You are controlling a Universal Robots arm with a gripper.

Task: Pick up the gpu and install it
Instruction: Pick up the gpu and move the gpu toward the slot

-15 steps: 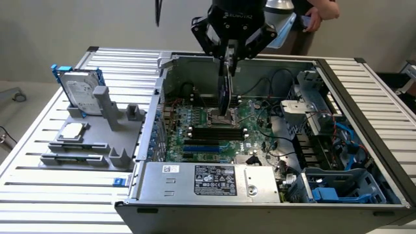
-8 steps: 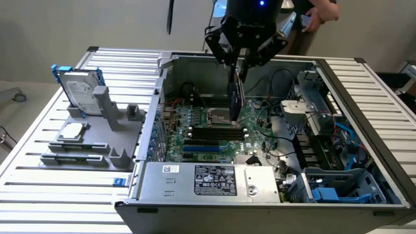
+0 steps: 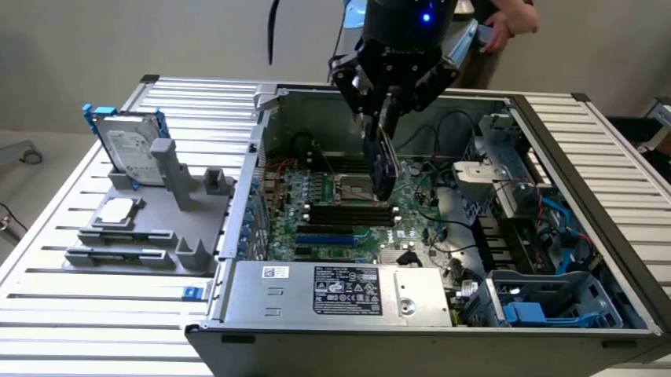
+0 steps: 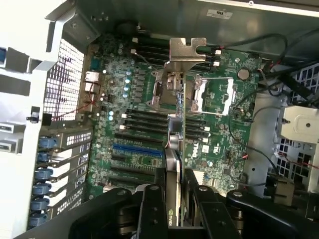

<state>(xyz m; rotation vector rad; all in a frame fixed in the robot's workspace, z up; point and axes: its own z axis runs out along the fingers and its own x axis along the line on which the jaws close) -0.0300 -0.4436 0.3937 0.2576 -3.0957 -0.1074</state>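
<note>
The gripper (image 3: 382, 119) is covering the upper end of the gpu (image 3: 384, 169), and in the wrist view the card is showing edge-on, so its black shroud is hard to make out there. The arm is running off the top of the exterior view, and a person's hand (image 3: 505, 23) is showing behind it with the rest of the person cut off. Whether the card's lower end is touching anything cannot be told.

Counting: one gripper, one gpu, one open computer case (image 3: 587, 149), one green motherboard (image 3: 335, 228) with one blue slot (image 4: 137, 149), and one hard drive (image 3: 128, 145) in a blue frame, which is standing on a grey fixture (image 3: 137, 239) on the exterior view's left, well apart from the case. The black memory slots (image 4: 144, 119) are lying in rows (their exact number is hard to tell).

The gripper is clamping the gpu between its two fingers (image 4: 152, 209), the jaws standing partly closed on the thin card. The gpu is hanging straight down from the fingers, upright, silver bracket end toward the case's far wall, inside the case and over the middle of the motherboard.
</note>
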